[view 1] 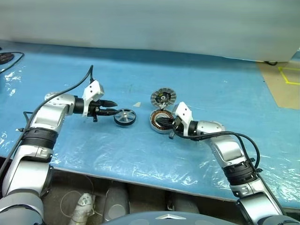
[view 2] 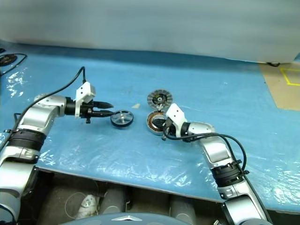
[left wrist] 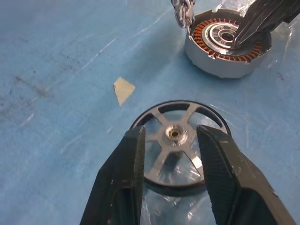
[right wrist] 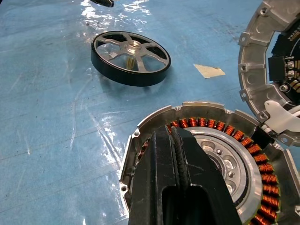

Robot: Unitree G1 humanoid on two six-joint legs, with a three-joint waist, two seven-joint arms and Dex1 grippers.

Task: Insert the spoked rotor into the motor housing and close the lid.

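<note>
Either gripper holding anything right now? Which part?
Nothing clearly held. Left gripper fingers straddle the spoked rotor's hub, grip uncertain. Right gripper is shut, over the motor housing.

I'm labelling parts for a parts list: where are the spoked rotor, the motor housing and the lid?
spoked rotor (view 1: 125, 116), left eye view, on its hub.
motor housing (right wrist: 202, 110), right wrist view, on its silver rim.
lid (view 1: 163, 98), left eye view, on its dark centre.

Glossy, crinkled blue plastic sheet (view 1: 140, 150) covers the table. The spoked rotor (left wrist: 174, 145) shows brushed metal spokes in a matt black rim. Copper windings gleam inside the dull silver motor housing (right wrist: 154, 123).
</note>
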